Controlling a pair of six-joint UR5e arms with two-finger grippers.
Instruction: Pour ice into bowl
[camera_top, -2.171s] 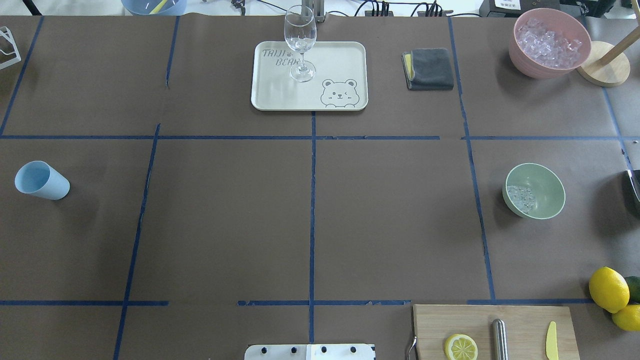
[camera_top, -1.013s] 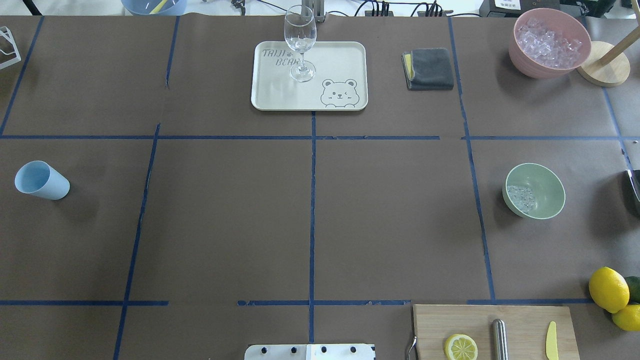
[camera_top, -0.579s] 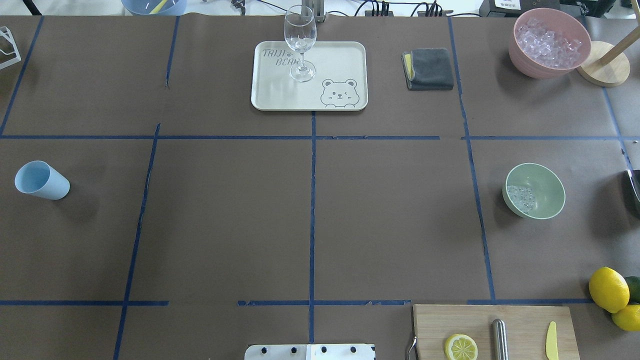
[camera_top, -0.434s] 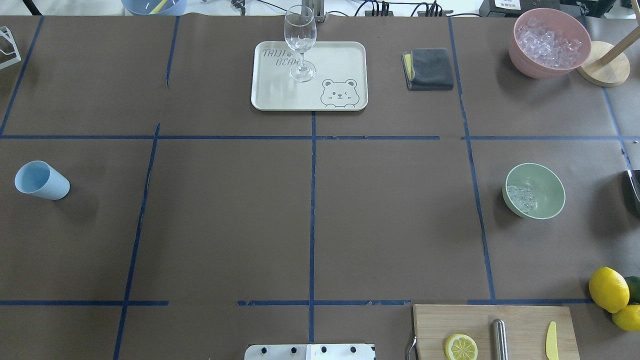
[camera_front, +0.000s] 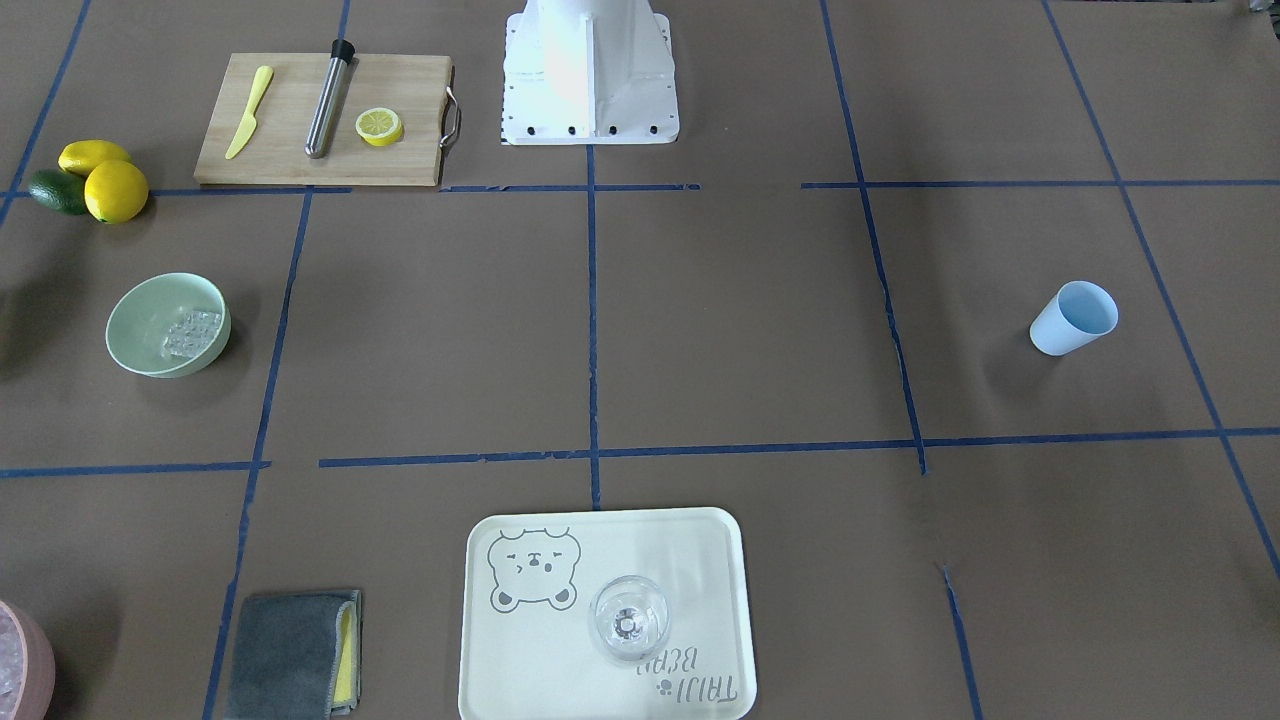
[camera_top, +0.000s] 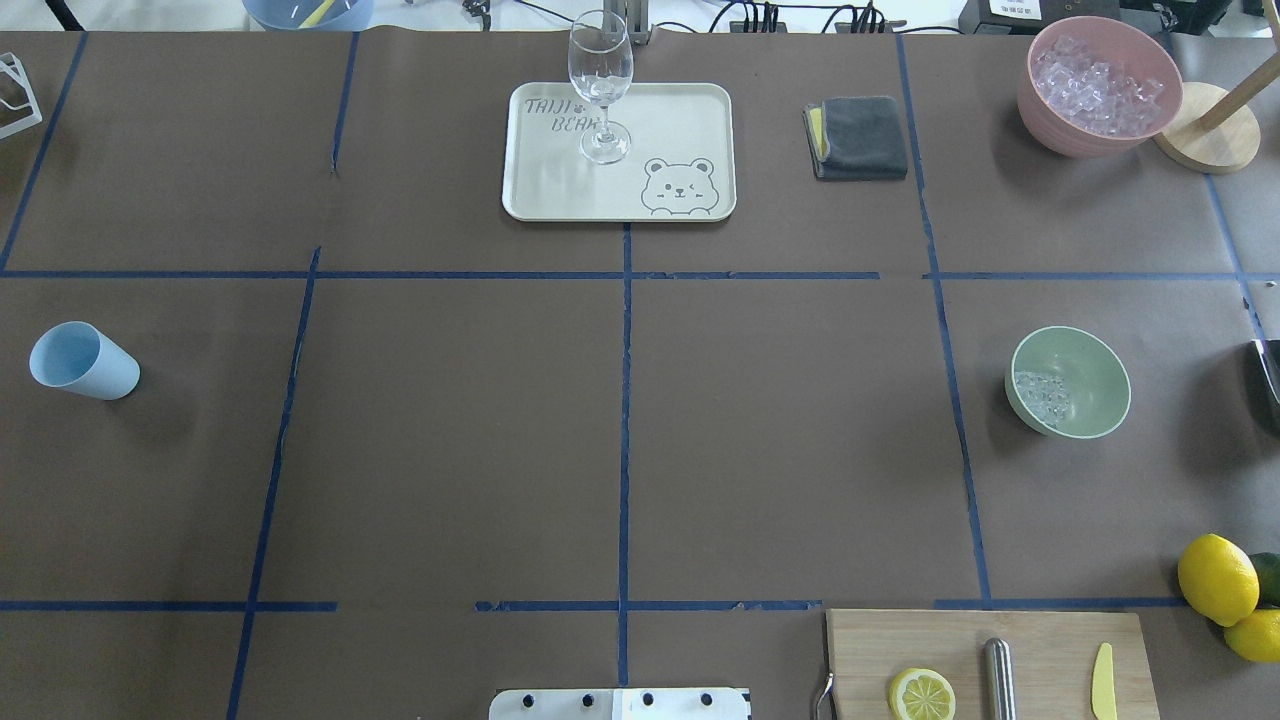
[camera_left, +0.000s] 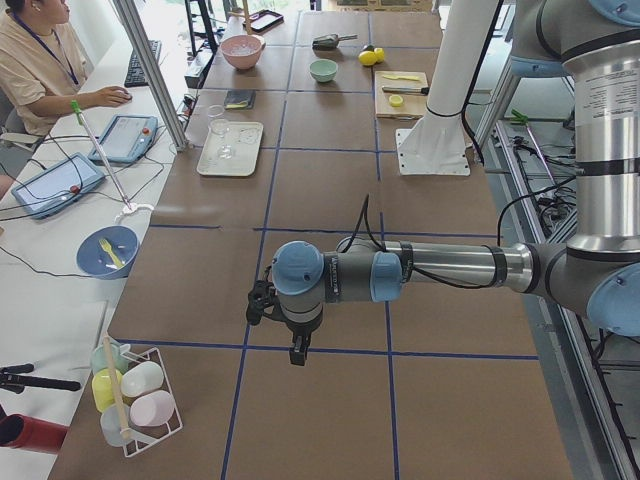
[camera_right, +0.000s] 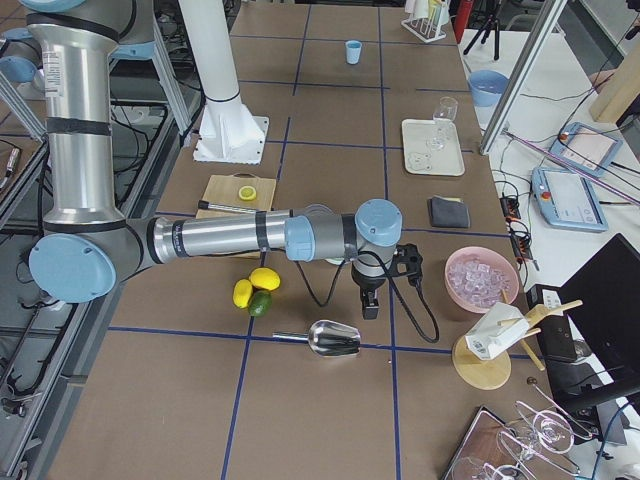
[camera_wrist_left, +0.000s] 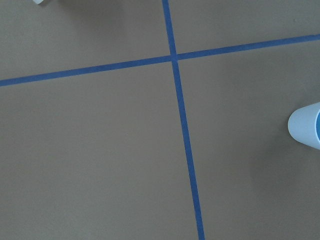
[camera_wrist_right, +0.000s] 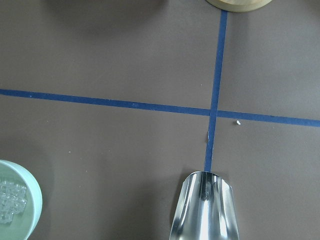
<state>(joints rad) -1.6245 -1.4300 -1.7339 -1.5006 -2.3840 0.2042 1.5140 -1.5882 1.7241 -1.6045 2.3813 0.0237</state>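
Observation:
The pale mint-green bowl (camera_top: 1092, 372) stands at the right of the table in the top view, at the left in the front view (camera_front: 135, 322) and at the lower left of the right wrist view (camera_wrist_right: 31, 200). A small heap of clear ice (camera_top: 1042, 396) lies inside it (camera_front: 190, 332). The arm hides the bowl in the exterior right view. My right gripper (camera_right: 370, 308) hangs above the table near a metal scoop (camera_right: 335, 340) that lies on the table (camera_wrist_right: 206, 212). My left gripper (camera_left: 295, 352) hangs over bare table at the far left. I cannot tell whether either gripper is open or shut.
A pink bowl of ice (camera_top: 1098, 85) stands back right by a wooden stand (camera_top: 1210, 140). A tray (camera_top: 690, 120) holds a wine glass (camera_top: 601, 85). There are also a grey cloth (camera_top: 860, 137), a blue cup (camera_top: 85, 362), lemons (camera_top: 1216, 578) and a cutting board (camera_top: 1040, 640).

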